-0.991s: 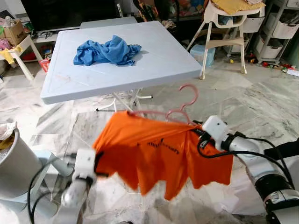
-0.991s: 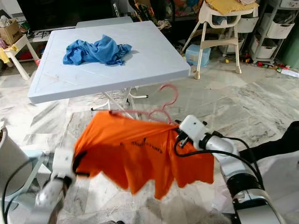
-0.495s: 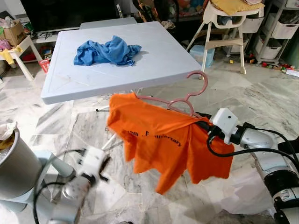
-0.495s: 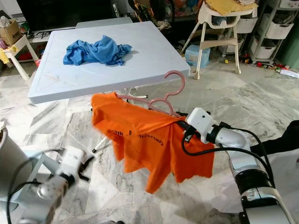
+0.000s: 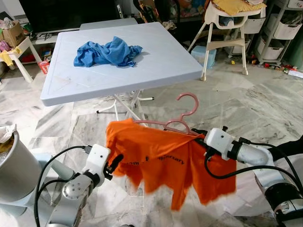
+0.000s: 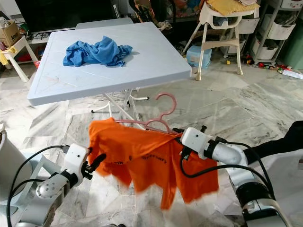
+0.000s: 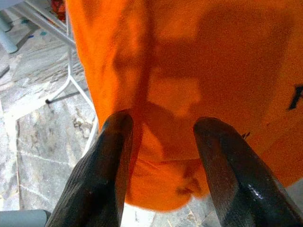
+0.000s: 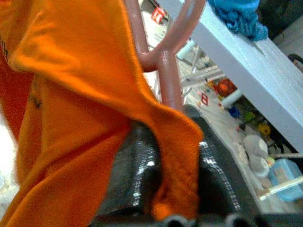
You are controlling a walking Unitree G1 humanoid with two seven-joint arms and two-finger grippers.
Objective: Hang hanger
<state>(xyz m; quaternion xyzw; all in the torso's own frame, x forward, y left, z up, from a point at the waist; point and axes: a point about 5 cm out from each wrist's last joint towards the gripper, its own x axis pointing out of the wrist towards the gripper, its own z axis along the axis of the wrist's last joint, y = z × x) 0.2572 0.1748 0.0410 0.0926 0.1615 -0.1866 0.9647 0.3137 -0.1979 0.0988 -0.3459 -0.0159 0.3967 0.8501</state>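
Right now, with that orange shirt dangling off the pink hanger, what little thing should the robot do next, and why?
Probably close the left pincer on the shirt edge it faces and tug it along the hanger. The right pincer grips shirt and hanger at one end, the cloth hangs bunched and lopsided, and the left fingers are open around a fold, not gripping.

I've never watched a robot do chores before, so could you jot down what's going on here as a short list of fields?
Held item: orange shirt draped on a pink hanger
Right gripper: shut on the hanger and shirt
Left gripper: open, fingers at the shirt's lower edge
Table: white, beyond the shirt
On table: crumpled blue cloth
Floor: marble tile
Background: white high chair
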